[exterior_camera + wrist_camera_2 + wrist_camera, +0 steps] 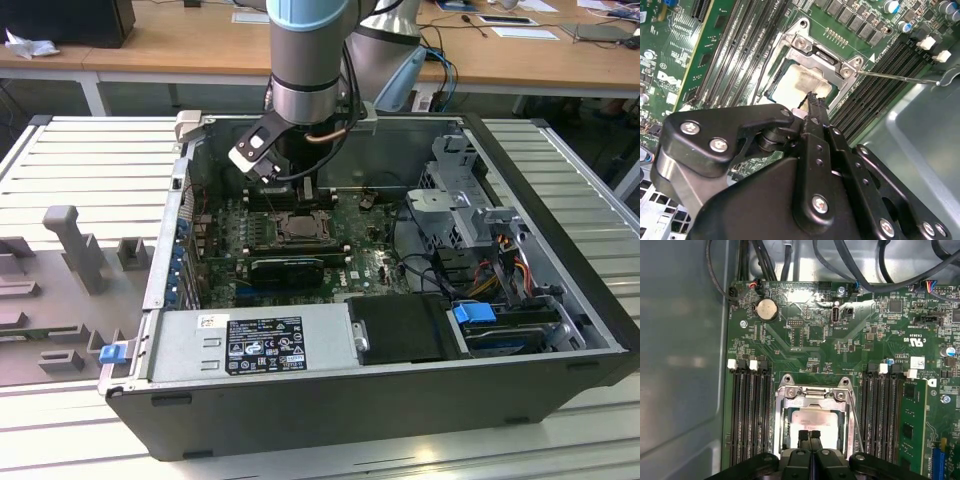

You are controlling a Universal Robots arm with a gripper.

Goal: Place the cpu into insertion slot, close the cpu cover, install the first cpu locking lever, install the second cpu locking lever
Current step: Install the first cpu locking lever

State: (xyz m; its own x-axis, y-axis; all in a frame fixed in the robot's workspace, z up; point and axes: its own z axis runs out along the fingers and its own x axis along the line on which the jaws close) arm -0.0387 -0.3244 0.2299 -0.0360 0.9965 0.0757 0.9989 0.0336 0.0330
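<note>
My claw [810,436] pressed together, pinching nothing, poised over edge of socket [778,410]. Socket sits mid-board [805,340], between memory slots [747,415]. Chip [812,419] seated in socket. Cover [812,400] looks flat over it, so I judge first two steps done. Thin lever [895,77] juts free past socket corner, unlatched. Other lever: cannot tell. Locking still left.

The chip [812,417] shows a dull, smudged silver-grey metal top, framed by a cover [790,402] of bare bright metal. The circuit board [810,340] is glossy green, the gripper [809,435] matt black with shiny screws [820,204], and the case wall [680,365] smooth grey metal.
</note>
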